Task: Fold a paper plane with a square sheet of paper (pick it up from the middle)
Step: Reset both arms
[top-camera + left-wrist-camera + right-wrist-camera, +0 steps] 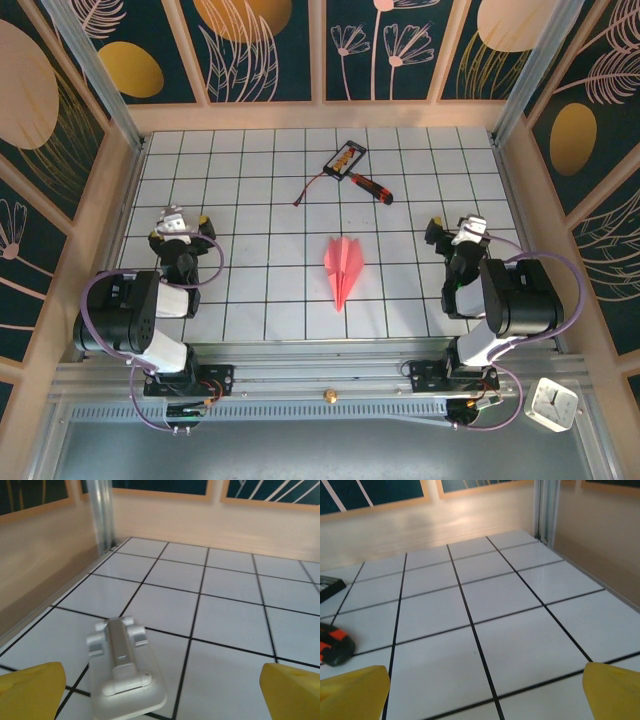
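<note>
The paper plane [341,268] was seen lying on the white tiled table [270,200], close to the middle and between the two arms. It was made of pink-red paper, with a ridge down its middle. Its sharp tip was pointed to the near side and its wide end to the far side. It was not touched by anything.

The left gripper [180,220] was held over the left side of the table, well apart from the plane. In the left wrist view its yellow fingers [30,692] were spread wide at the two bottom corners, and nothing was held between them. A white plastic piece [125,675] was seen low between them; what it was could not be told.

The right gripper [455,230] was held over the right side of the table, also well apart from the plane. In the right wrist view its yellow fingers [352,692] were spread wide too, with only bare tiles between them.

On the far side of the plane, a red-handled screwdriver [370,186] was laid on the tiles. Just beside it, a small black-and-orange card [345,157] was laid, with a thin wire [312,187] running out toward the left. A small white clock [551,403] was set at the near right corner, off the tiles.
</note>
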Motion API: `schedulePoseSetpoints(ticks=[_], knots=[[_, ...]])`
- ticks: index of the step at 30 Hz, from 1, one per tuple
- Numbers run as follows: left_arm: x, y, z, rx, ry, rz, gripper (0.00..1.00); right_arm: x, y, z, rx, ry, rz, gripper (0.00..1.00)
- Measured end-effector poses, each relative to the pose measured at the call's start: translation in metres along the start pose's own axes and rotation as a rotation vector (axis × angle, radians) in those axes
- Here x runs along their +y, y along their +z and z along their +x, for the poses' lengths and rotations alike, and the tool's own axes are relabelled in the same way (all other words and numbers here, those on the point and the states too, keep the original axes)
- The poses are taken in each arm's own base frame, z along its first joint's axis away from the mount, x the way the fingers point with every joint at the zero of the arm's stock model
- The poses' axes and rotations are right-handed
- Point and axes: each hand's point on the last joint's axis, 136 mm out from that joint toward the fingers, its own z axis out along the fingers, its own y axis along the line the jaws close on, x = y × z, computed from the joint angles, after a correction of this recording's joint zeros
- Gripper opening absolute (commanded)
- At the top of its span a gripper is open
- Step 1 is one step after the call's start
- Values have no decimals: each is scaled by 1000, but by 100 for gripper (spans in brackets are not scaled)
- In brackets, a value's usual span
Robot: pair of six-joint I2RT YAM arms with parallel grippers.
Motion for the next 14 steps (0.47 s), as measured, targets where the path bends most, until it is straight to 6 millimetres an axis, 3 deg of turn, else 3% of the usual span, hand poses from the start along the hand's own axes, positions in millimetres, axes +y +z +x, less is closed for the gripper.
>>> schedulePoseSetpoints(ticks=[14], knots=[[-9, 0, -5, -19, 5, 51, 99, 2, 1, -5, -17, 2, -5, 99]])
